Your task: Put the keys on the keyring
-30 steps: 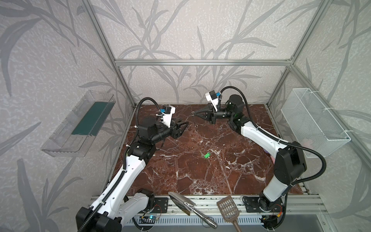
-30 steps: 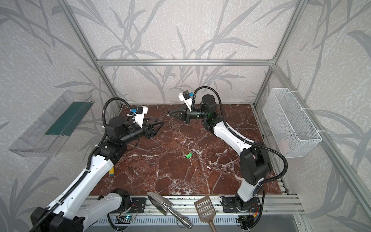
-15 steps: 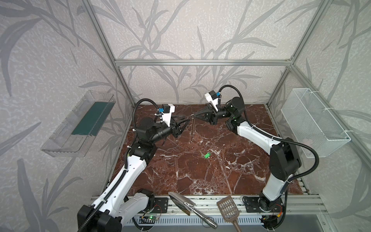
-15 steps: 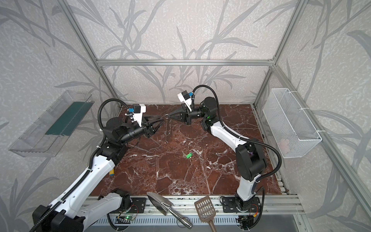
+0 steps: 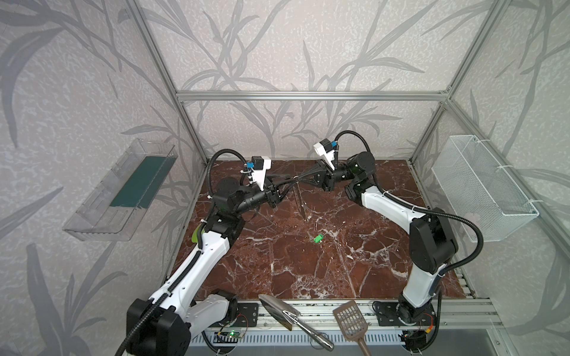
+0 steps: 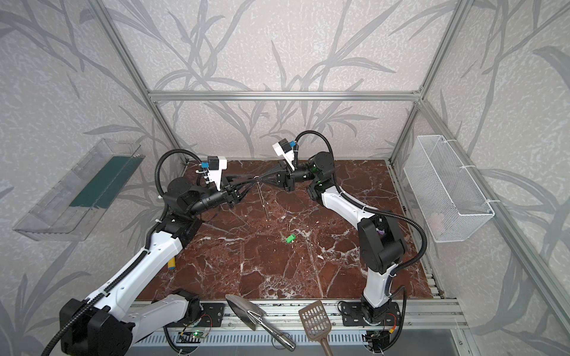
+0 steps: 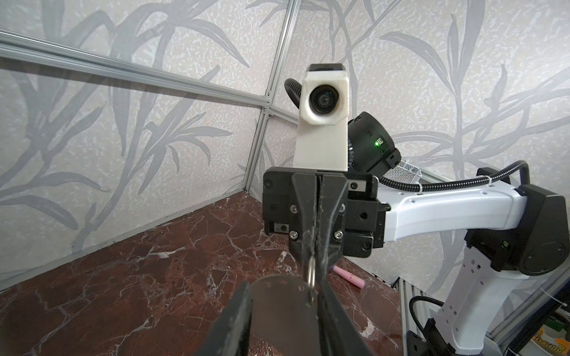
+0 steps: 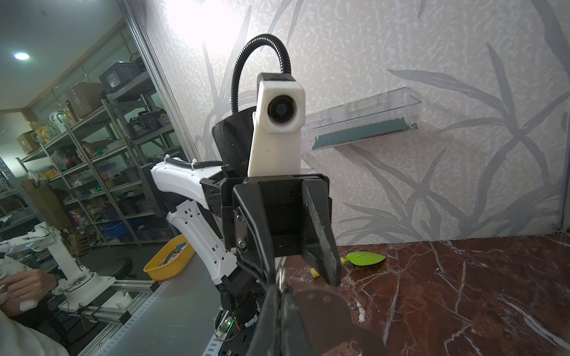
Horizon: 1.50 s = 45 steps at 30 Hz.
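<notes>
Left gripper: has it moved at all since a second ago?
Yes. In a top view the left gripper has shifted farther from the green key, toward the back wall and the right gripper.

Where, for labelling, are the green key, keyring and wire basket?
green key (image 5: 318, 238), in a top view, plastic head.
keyring (image 7: 283, 308), left wrist view, hanging metal tag.
wire basket (image 5: 481, 191), in a top view, mesh wall.
</notes>
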### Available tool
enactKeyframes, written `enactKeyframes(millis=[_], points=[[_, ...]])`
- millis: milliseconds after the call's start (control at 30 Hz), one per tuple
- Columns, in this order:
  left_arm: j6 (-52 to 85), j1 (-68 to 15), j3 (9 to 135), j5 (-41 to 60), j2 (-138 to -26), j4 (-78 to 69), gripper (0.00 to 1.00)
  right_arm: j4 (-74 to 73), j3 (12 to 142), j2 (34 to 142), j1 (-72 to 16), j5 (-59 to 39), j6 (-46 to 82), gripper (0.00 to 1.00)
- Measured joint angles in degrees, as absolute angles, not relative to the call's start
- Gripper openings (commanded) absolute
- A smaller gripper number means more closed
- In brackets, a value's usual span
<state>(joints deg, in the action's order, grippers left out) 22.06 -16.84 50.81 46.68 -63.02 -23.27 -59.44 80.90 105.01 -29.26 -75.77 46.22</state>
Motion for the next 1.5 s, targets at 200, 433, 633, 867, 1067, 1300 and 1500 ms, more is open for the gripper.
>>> enactKeyframes(millis=[200,433,633,867,1067,1300,1500], points=[[22.61,-16.88,50.81,47.16,-63.22,-24.45,0.32,-61.49,80.95,105.19,-29.26,-76.03,48.23,0.00],[23.20,-17.39,50.81,48.03,-64.29,-25.71,0.25,-63.22,81.78,106.19,-29.43,-76.18,50.24,0.00],[23.70,-17.54,50.81,48.14,-64.66,-26.61,0.15,-63.77,82.32,106.98,-29.41,-76.16,51.20,0.00],[23.55,-17.72,50.81,48.05,-64.60,-26.94,0.00,-63.46,82.76,107.33,-29.28,-76.09,50.89,0.00],[22.13,-17.78,50.81,46.52,-64.27,-23.46,0.00,-56.75,82.76,107.15,-29.19,-76.01,45.17,0.12],[18.35,-18.00,52.71,46.15,-63.99,-13.74,0.00,-38.13,81.21,102.15,-28.99,-72.77,29.58,0.31],[13.02,-18.11,62.50,47.07,-66.22,0.36,0.00,-19.22,80.60,94.35,-28.16,-66.30,14.63,0.46]])
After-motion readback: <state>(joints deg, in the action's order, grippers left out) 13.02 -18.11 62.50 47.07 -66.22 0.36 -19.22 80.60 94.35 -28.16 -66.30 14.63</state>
